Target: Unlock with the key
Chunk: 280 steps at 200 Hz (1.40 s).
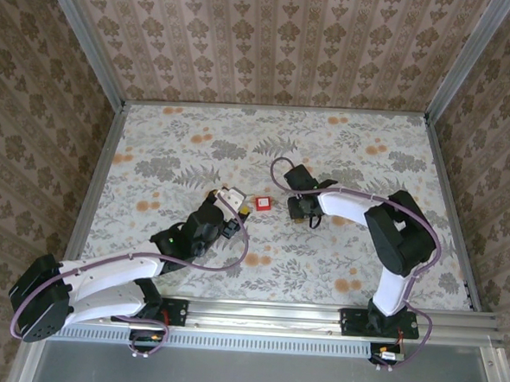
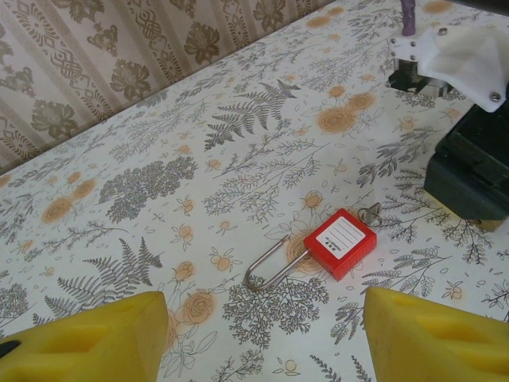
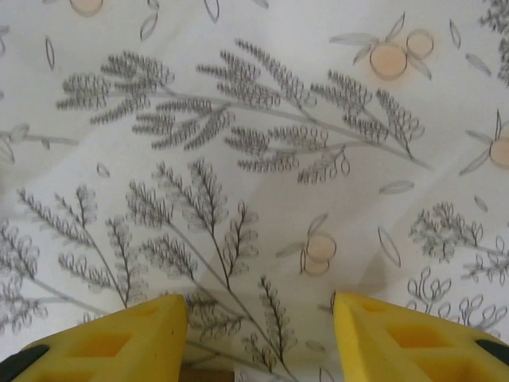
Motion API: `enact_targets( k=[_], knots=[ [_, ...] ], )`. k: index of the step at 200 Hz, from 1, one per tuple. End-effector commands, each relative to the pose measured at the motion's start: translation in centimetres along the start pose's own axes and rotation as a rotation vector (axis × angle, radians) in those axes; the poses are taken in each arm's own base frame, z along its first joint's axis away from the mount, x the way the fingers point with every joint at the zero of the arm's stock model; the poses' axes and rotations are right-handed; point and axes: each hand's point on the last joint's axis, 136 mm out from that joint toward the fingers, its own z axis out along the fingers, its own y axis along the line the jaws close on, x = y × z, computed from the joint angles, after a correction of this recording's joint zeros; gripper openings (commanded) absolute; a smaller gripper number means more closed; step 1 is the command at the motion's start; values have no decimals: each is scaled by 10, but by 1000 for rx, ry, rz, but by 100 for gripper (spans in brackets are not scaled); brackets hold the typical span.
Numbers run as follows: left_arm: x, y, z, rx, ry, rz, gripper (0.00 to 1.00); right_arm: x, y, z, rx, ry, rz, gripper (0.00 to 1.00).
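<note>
A red padlock with a white label and a silvery shackle lies flat on the floral tablecloth; it also shows as a red square mid-table. A small silvery key lies against the lock's far end; whether it sits in the keyhole I cannot tell. The shackle's short leg ends just short of the body. My left gripper is open, its yellow fingers well above the table, the lock a little ahead of them. My right gripper is open over the cloth, something brown showing between its fingers, standing just right of the lock.
The right arm's black gripper body stands close behind and to the right of the lock. The patterned walls close in the table on three sides, and an aluminium rail runs along the near edge.
</note>
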Motion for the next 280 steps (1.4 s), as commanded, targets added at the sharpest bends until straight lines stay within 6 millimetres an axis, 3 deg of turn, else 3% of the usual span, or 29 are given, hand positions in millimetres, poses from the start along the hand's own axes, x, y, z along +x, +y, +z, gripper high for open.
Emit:
enact_targets(
  k=[1,34,69,87,101,120,144,188,219,280],
  knots=[
    [-8,-5,0,23,-14,-14,66,38,-4,-9,4,100,-54,52],
    [-9,-7,0,32,-16,-16,66,50,-11,-23,15,99,-67,53],
    [-12,-11,1,47,-16,-15,65,36,-8,-42,-22,47,-62,54],
    [-15,-12,1,50,-22,-13,65,26,-13,-58,-52,5,23,59],
    [-17,-12,1,50,-23,-11,65,28,-20,-64,-104,4,134,63],
    [-16,-13,1,53,-24,-10,65,45,-23,-60,-218,46,277,67],
    [-14,-15,3,55,-18,-1,65,51,-14,-54,-412,66,439,74],
    [-14,-14,3,55,-18,1,65,54,-2,-44,-503,110,515,78],
    [-17,-11,-1,49,-42,-3,66,41,12,-37,-577,112,512,78],
    [-19,-9,0,39,-33,13,66,26,18,-33,-598,97,487,79]
  ],
)
